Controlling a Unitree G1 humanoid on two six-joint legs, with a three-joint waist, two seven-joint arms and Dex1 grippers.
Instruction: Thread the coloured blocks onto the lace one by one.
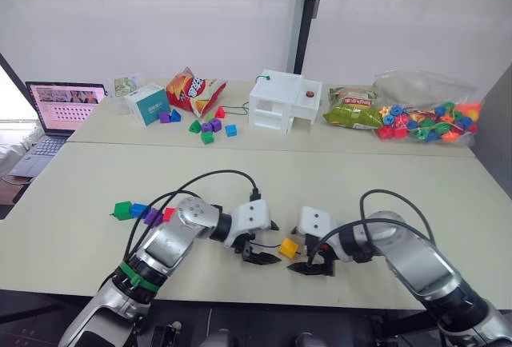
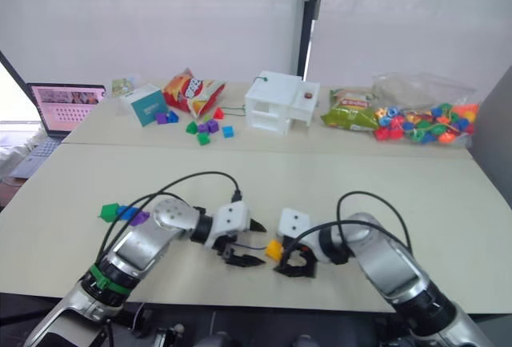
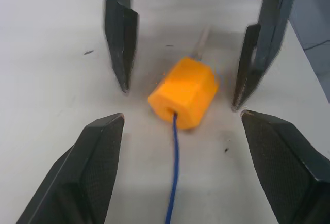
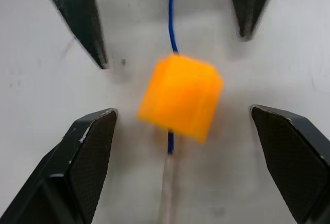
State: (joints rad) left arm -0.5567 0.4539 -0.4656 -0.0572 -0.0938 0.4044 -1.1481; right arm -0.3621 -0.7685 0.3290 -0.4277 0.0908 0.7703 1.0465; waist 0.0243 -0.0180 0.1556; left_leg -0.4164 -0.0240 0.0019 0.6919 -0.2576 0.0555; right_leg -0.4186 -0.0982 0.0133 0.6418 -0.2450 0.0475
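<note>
Near the table's front edge, the yellow block (image 3: 183,93) is seen threaded on the lace (image 3: 174,172), probably just released; the left gripper (image 1: 261,257) and right gripper (image 1: 313,267) are spread wide around it.

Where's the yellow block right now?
The yellow block lies on the table's near edge between the open left hand and right hand, with the lace through it.

No text can be read anywhere — the print on the red snack bag (image 1: 194,91), the teal box (image 1: 148,104) and the laptop (image 1: 60,109) screen is too small.
</note>
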